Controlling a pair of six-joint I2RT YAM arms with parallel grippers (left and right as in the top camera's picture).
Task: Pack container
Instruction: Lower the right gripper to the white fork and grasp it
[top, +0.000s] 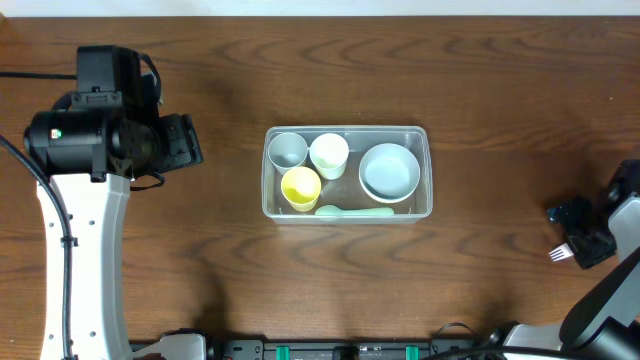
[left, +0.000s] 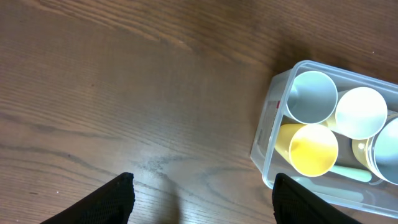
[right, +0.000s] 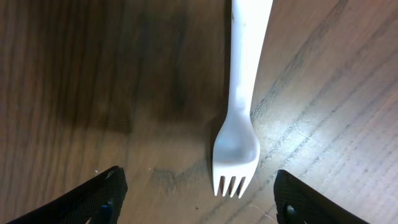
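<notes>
The clear container (top: 346, 129) stands at mid-table and holds a pale-blue cup (top: 288, 150), a white cup (top: 329, 154), a yellow cup (top: 301, 187), a pale bowl (top: 389, 171) and a pale-green utensil (top: 354, 211). A white fork (right: 240, 118) lies flat on the wood at the far right, its tines (top: 558, 254) pointing left. My right gripper (right: 199, 200) hovers open over it, the fork head lying between the fingers and touching neither. My left gripper (left: 202, 202) is open and empty over bare wood, left of the container (left: 267, 134).
The left arm's white link and black wrist (top: 90, 140) fill the table's left side. The right arm (top: 605, 290) reaches in from the lower right corner. Dark wood tabletop (top: 480, 280) surrounds the container.
</notes>
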